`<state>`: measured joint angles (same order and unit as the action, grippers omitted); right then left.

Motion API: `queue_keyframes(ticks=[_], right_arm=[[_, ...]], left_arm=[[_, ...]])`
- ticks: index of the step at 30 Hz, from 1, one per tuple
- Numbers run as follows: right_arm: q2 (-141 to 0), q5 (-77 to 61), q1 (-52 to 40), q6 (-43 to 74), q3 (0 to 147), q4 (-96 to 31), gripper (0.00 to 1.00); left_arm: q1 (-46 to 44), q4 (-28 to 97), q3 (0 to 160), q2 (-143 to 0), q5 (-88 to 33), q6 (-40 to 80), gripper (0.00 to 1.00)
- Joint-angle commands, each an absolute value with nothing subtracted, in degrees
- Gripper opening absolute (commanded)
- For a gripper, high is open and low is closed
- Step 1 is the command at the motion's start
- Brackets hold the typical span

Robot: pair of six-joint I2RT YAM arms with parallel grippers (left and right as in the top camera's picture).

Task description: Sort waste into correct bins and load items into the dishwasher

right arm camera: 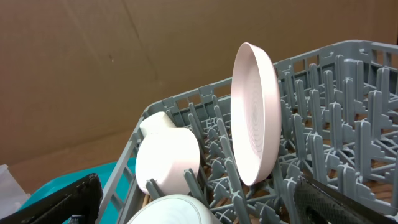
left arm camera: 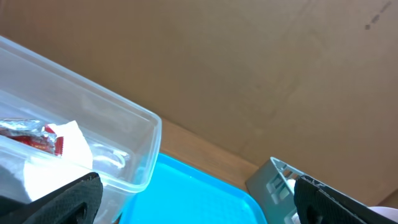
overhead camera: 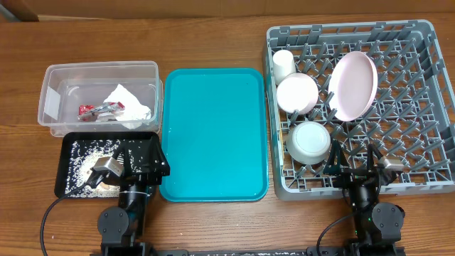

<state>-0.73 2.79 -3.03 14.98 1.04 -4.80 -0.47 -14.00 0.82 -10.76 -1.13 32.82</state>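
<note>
Left gripper (left arm camera: 196,180) wide open, empty, small red wrapper (left arm camera: 34,137) in clear rectangular plastic tub (left arm camera: 134,121) ahead-left, print illegible, right gripper (right arm camera: 196,180) likewise open, empty

Overhead, the left tool (overhead camera: 128,169) covers the near right part of the shallow black rectangular tray (overhead camera: 71,146) and some loose whitish rice grains (overhead camera: 78,175). The left wrist view cuts off the clear plastic rectangular tub (left arm camera: 124,124) at its left edge; the right wrist view cuts a small round pale bowl (right arm camera: 168,213) at the bottom.
</note>
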Motion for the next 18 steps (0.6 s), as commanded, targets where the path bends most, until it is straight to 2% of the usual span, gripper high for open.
queue_keyframes(ticks=[1,12,18], right_arm=[[-0.2,2.4,-2.9,15.0,0.4,-4.6,1.0],[-0.2,2.4,-2.9,15.0,0.4,-4.6,1.0],[-0.2,2.4,-2.9,15.0,0.4,-4.6,1.0]], left_arm=[[0.1,-12.6,0.3,-8.9,0.6,30.3,1.0],[0.1,-0.3,0.3,-0.4,0.6,19.3,1.0],[0.1,4.4,0.3,-0.2,0.6,14.8,1.0]])
